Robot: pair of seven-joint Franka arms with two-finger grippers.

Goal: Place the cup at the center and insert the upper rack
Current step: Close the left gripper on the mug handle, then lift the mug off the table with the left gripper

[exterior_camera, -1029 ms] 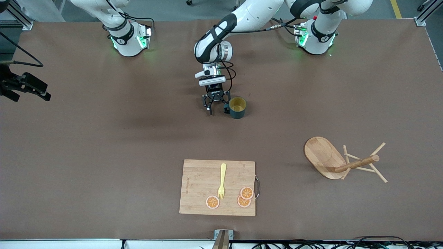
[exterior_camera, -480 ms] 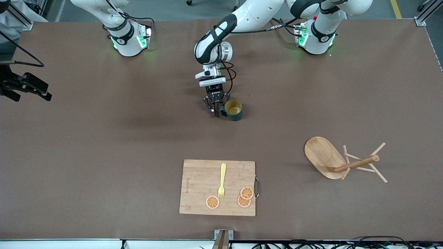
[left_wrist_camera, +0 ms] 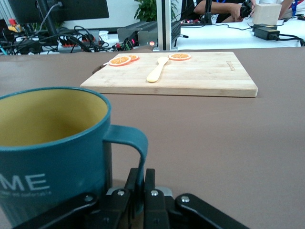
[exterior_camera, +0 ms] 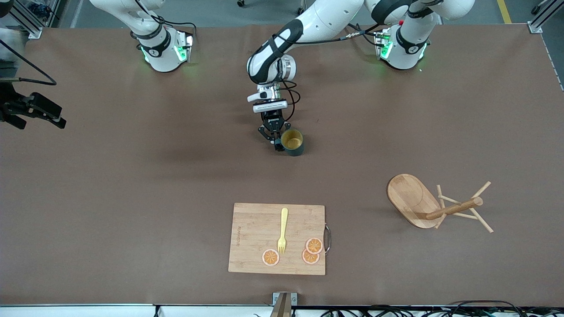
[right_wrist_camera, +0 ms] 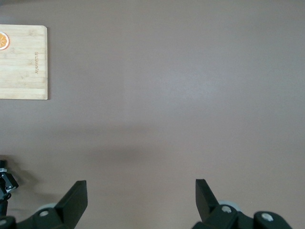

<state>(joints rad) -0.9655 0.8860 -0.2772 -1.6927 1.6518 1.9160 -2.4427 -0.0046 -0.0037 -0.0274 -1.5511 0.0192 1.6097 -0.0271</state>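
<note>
Centrally, left end effector clamped on cup handle, upper rack toppled at cup's 4 o'clock on counter, right end effector waiting, spread wide.

cup mid-table, cutting board nearer the camera, upper rack toward left arm's end

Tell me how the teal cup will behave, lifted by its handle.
Gripped off-centre at the thin handle by the left end effector, the cup may tilt or swing. It shows no contents, so it is probably light. Its wall looks rigid and smooth, likely slippery.
</note>
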